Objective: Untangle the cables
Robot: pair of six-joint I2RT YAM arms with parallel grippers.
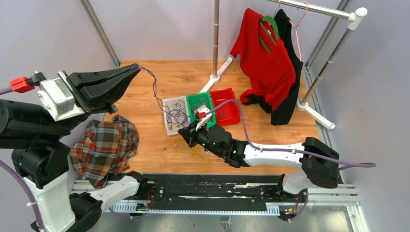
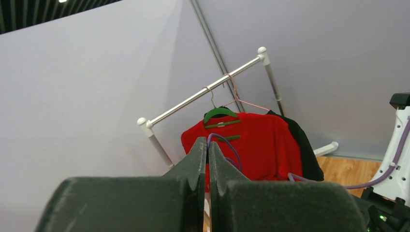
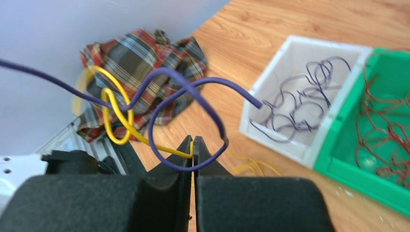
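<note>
The thin yellow cable (image 3: 118, 143) makes a loop in the air, and one strand of it runs down between the fingers of the right gripper (image 3: 193, 145); the jaws are pressed together and pinch this strand at their tips. The thin dark purple cable (image 3: 212, 81) passes through the yellow loop and curls around it, so the two are tangled together; its free end hangs just over the white plastic bin (image 3: 280, 145). The other end of the purple cable goes up to the left gripper (image 2: 208, 147), which is raised high at 10 o'clock from the bin, jaws closed on the cable – a purple loop comes out at the fingertips.

The white bin holds more curled purple strands; touching it at 3 o'clock is the green plastic bin (image 3: 358, 169) with red-brown strands inside, and the red plastic bin (image 1: 227, 113) is next to it at 3 o'clock. Some loose yellow strands (image 1: 195, 152) lie on the light wooden table (image 1: 270, 140) at 6 o'clock from the right gripper; the crumpled plaid shirt (image 1: 104, 147) lies at 9 o'clock. At 1 o'clock – well apart – stands the metal clothes rack (image 1: 319, 9) with a red garment (image 1: 268, 63) on a green hanger.
</note>
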